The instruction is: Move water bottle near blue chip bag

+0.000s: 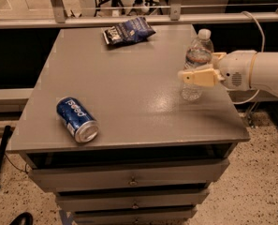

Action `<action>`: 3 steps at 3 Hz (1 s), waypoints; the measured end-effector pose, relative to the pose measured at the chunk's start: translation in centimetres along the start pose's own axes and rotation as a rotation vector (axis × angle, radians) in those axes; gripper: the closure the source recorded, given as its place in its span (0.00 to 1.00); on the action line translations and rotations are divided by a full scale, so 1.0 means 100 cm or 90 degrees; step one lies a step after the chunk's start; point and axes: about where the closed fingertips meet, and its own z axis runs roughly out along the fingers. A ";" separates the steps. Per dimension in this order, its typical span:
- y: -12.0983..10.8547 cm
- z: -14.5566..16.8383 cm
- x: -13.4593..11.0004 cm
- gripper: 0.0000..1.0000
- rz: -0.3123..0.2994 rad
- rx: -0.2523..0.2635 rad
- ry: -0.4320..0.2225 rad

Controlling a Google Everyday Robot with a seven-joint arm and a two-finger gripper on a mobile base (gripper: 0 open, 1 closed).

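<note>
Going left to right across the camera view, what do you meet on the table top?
Pepsi can, blue chip bag, water bottle; the gripper is at the bottle, its arm entering from the right.

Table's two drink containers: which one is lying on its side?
The blue Pepsi can, front left, lies on its side; the water bottle stands upright by the right edge, at the gripper.
</note>
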 end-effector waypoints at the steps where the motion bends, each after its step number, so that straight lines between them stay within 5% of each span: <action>1: -0.002 0.000 0.000 0.65 -0.018 0.010 0.004; 2: -0.015 -0.009 -0.006 0.88 -0.046 0.034 0.009; 3: -0.040 -0.030 -0.019 1.00 -0.071 0.081 0.038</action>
